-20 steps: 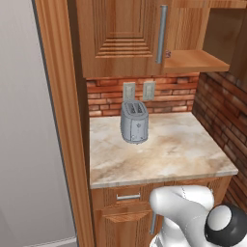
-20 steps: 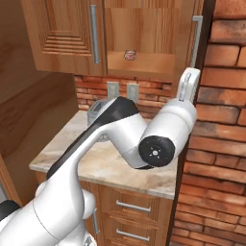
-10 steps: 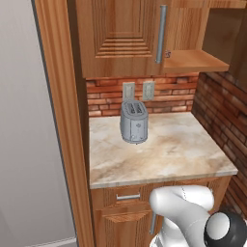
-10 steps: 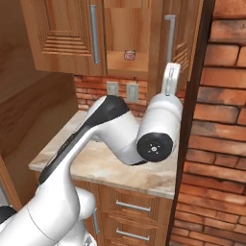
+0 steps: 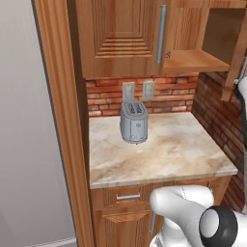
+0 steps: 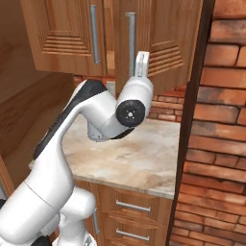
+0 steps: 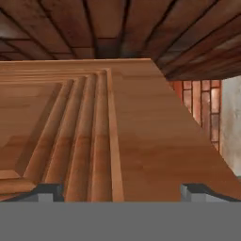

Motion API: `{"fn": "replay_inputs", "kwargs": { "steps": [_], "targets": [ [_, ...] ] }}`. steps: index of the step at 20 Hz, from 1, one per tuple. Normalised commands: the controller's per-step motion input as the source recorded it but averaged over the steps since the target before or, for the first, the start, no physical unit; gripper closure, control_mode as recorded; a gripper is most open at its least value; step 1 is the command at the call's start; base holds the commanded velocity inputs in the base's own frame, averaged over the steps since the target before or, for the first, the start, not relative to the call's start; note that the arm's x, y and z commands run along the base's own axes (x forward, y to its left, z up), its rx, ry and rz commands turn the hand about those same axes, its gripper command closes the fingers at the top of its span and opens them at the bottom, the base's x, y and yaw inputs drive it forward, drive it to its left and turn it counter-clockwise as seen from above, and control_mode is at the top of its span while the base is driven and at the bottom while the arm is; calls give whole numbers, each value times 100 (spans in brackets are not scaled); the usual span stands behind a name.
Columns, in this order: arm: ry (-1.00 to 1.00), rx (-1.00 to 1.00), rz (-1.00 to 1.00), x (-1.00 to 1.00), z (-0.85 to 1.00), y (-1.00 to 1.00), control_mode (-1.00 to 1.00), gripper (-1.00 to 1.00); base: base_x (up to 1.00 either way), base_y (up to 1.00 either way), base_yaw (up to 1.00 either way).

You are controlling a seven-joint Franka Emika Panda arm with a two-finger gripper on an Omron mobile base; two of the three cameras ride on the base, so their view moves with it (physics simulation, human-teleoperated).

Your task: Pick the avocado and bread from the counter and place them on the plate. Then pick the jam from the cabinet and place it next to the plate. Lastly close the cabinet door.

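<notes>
**Door-closing stage, by the look of it**

Cabinet door (image 6: pixel 161 43) hangs partly open, the arm pressed up to it. Fingers (image 7: pixel 49 190) sit spread wide against the door's panelled face, holding nothing. Table (image 5: pixel 164 149) carries just a toaster (image 5: pixel 133 121); plate, avocado, bread and jam I can't spot, so progress there is a guess.

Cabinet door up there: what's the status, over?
Gripper open, facing the brown wooden panelled cabinet door. Door partly shut, not fully. Grey toaster stands on beige stone counter, well below.
</notes>
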Motion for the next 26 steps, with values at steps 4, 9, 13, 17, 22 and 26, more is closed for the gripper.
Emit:
{"fn": "replay_inputs", "kwargs": {
  "steps": [4, 9, 13, 17, 22, 26],
  "targets": [
    [8, 0, 6, 96, 0, 99, -100, -100, 0, 0, 0],
    [3, 0, 5, 98, 0, 70, -100, -100, 0, 0, 0],
    [0, 0, 7, 100, 0, 41, -100, -100, 0, 0, 0],
    [5, 0, 9, 100, 0, 26, -100, -100, 0, 0, 0],
    [8, 0, 5, 100, -1, 19, -100, -100, 0, 0, 0],
    [10, 0, 4, 100, -4, 10, -100, -100, 0, 0, 0]
  ]
}}
